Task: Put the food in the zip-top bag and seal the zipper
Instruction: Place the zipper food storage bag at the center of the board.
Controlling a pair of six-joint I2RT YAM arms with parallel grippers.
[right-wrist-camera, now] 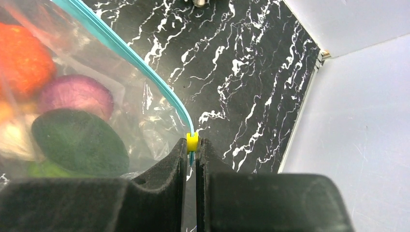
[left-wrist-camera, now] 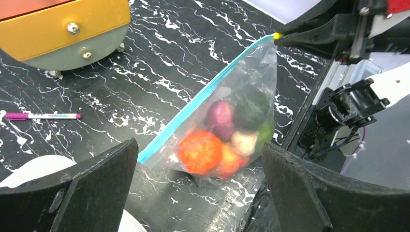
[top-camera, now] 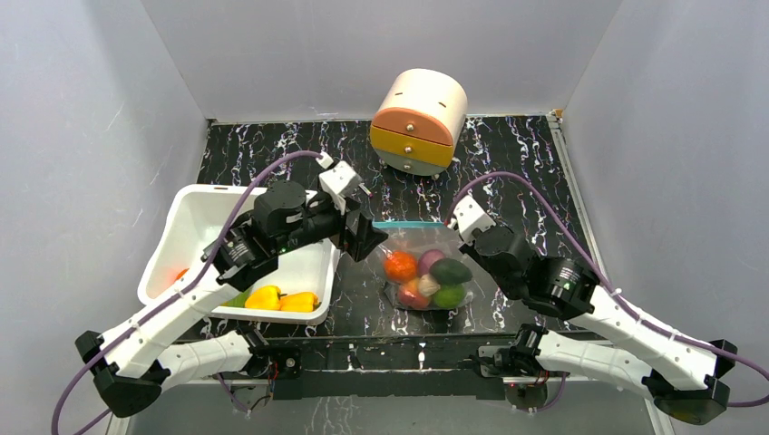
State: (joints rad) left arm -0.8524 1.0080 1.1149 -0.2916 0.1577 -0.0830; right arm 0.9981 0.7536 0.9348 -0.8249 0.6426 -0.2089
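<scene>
The clear zip-top bag (top-camera: 422, 272) is held up by its zipper end over the black marble table. It holds an orange fruit (top-camera: 400, 265), a purple piece (top-camera: 431, 260), a dark green piece (top-camera: 451, 271) and red-pink and light green pieces. The blue-green zipper (left-wrist-camera: 203, 94) runs along its far edge. My right gripper (right-wrist-camera: 192, 145) is shut on the yellow slider (right-wrist-camera: 192, 141) at the zipper's right end; it also shows in the top view (top-camera: 453, 234). My left gripper (left-wrist-camera: 198, 193) is open and empty at the bag's left end (top-camera: 372, 237). Two yellow peppers (top-camera: 281, 299) lie in the white tub.
A white tub (top-camera: 195, 213) stands left of the bag under my left arm, with something orange-red (top-camera: 180, 272) inside. A round drawer unit (top-camera: 419, 122) stands at the back. A purple pen (left-wrist-camera: 43, 116) lies on the table near it. Grey walls enclose the table.
</scene>
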